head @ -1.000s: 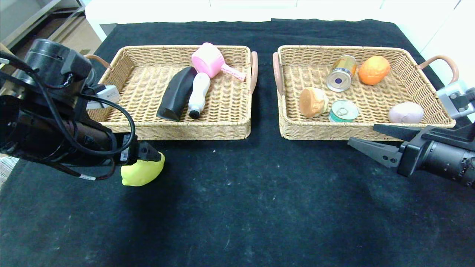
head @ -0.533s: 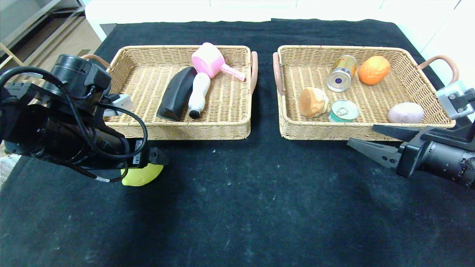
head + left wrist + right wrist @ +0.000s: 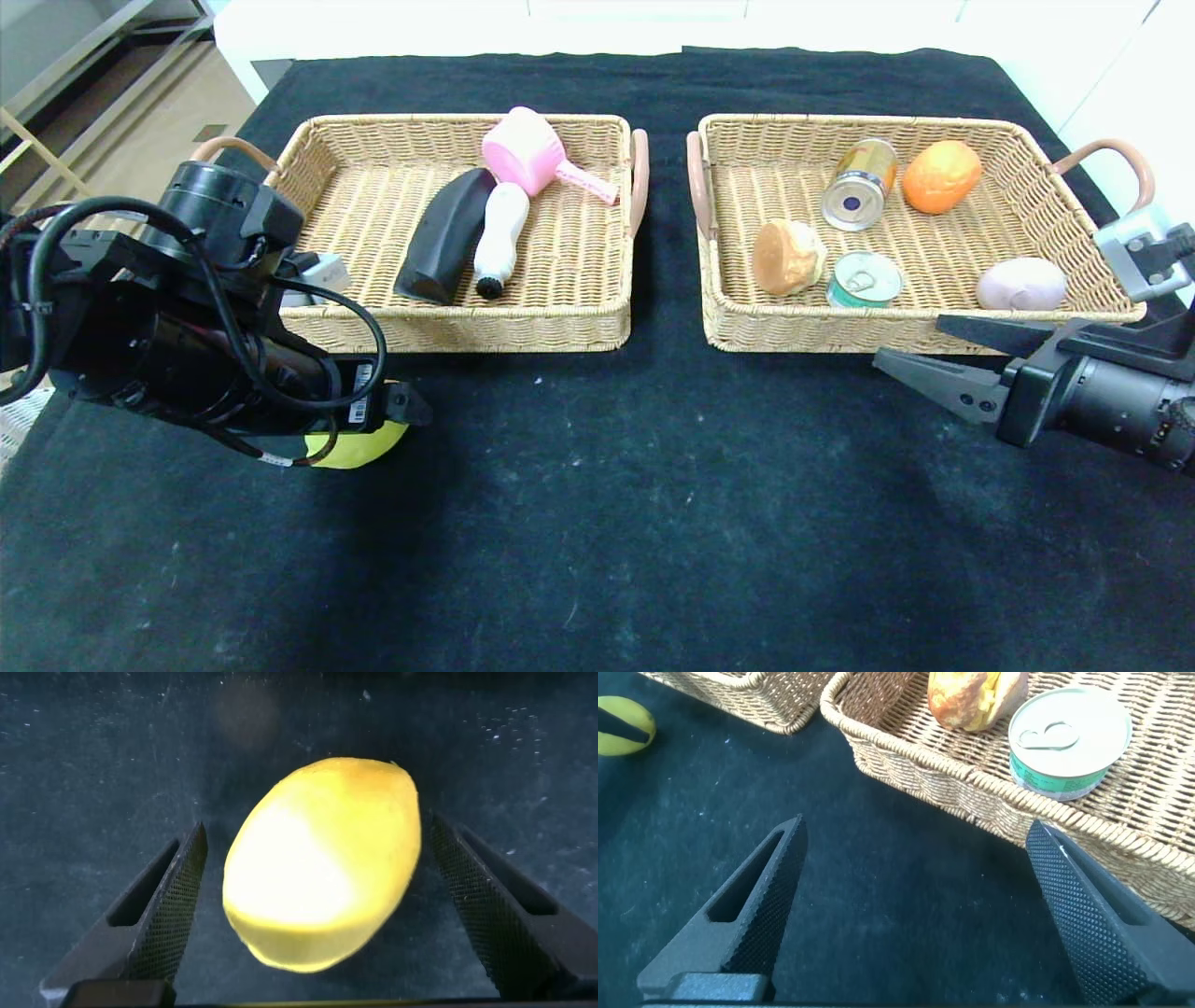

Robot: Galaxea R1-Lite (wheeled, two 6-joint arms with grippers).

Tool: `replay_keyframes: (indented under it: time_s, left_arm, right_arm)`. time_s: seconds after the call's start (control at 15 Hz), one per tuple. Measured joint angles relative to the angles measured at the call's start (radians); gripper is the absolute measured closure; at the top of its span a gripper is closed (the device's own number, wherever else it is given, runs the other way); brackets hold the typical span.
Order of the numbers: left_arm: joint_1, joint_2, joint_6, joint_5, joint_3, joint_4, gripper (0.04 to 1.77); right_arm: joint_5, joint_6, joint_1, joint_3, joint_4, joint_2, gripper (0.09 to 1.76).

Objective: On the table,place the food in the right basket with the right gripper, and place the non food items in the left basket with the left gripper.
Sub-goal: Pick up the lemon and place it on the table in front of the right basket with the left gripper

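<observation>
A yellow lemon [image 3: 359, 450] lies on the black cloth in front of the left basket [image 3: 467, 329]. My left gripper [image 3: 394, 422] is open and straddles it; in the left wrist view the lemon [image 3: 322, 859] sits between the two fingers [image 3: 173, 905] with gaps on both sides, resting on the cloth. My right gripper [image 3: 910, 342] is open and empty, hovering just in front of the right basket [image 3: 822, 336]. The right wrist view shows its jaws wide apart over bare cloth [image 3: 915, 826], with the lemon [image 3: 621, 725] far off.
The left basket holds a black item [image 3: 443, 233], a white bottle [image 3: 499, 233] and a pink brush [image 3: 532, 149]. The right basket holds a gold can [image 3: 859, 184], an orange [image 3: 941, 175], bread [image 3: 787, 257], a green tin [image 3: 865, 278] and a pale purple egg [image 3: 1020, 283].
My left arm has moved right and down over the lemon, covering more of it. The lemon has not moved. The right arm has stayed still.
</observation>
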Motion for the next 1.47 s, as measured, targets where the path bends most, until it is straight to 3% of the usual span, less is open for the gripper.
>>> replay_keyframes:
  time_s: [0.27,0.33,0.47,0.6,1.2,1.47]
  left_arm:
    - [-0.003,0.009,0.002,0.002,-0.002,0.000,0.09]
    - [-0.004,0.009,0.003,0.003,-0.002,0.001,0.18]
    - [-0.004,0.010,0.004,0.003,0.000,0.001,0.51]
    - [-0.005,0.011,0.004,0.003,0.001,0.001,0.65]
    - [-0.006,0.000,0.038,0.005,0.001,0.004,0.69]
    - [-0.052,-0.066,0.051,-0.041,0.005,0.005,0.69]
  right_arm:
    - [0.000,0.000,0.000,0.000,0.000,0.002,0.14]
    - [0.000,0.000,0.000,0.000,0.000,0.002,0.14]
    - [0.000,0.001,0.000,0.000,0.000,0.003,0.14]
    - [0.000,0.001,0.000,0.000,0.000,0.003,0.14]
    - [0.001,0.000,0.000,0.001,0.001,-0.009,0.14]
    - [0.002,0.001,0.008,0.004,0.012,-0.043,0.14]
